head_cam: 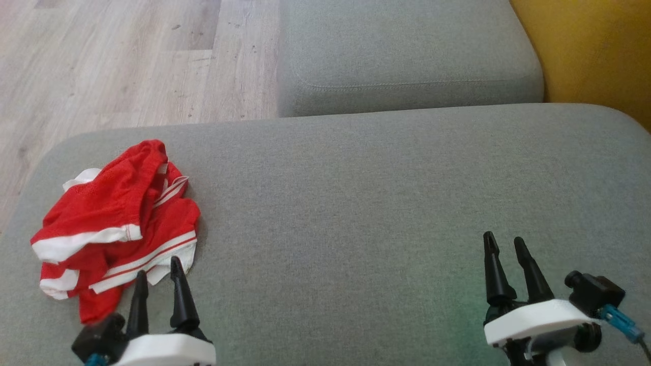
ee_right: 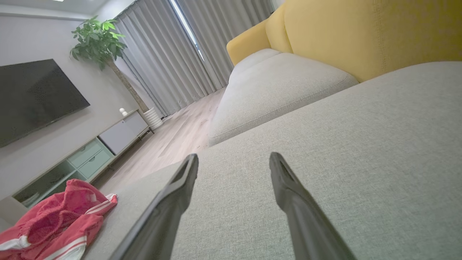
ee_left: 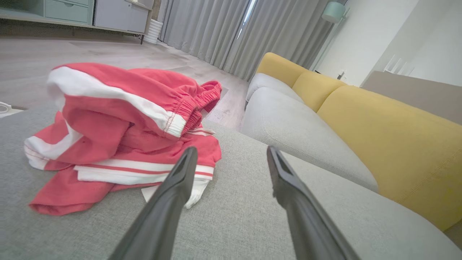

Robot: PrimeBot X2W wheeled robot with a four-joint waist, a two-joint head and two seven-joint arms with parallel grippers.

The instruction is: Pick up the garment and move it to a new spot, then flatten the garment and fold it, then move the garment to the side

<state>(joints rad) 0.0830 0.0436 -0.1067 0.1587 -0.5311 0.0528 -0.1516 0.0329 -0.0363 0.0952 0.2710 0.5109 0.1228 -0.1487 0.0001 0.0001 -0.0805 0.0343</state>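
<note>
**Red shorts lie bunched on the left of the grey cushion, both claws spread and empty**

The garment (head_cam: 117, 223) is a pair of red shorts with broad white bands at the hems and thin red-and-white stripes along the side. It lies in a loose, crumpled heap with several layers folded over one another. In the left wrist view a gathered elastic waistband arches up at the top of the pile, and a white corner pokes out from under the nearest layer. The heap sits on the left part of the large grey seat cushion (head_cam: 386, 203), close to the edge where the cushion meets the pale wooden floor (head_cam: 127, 61).

The left gripper (head_cam: 158, 267) has its two dark fingers apart and holds nothing. Its tips are at the near edge of the shorts, one finger crossing the white hem in the wrist view; whether it touches the cloth cannot be told.

The right gripper (head_cam: 504, 237) also has its fingers apart and empty, over bare grey fabric well apart from the shorts.

A second grey cushion (head_cam: 407, 56) lies beyond, with a yellow backrest (head_cam: 595, 51) to its right.
</note>
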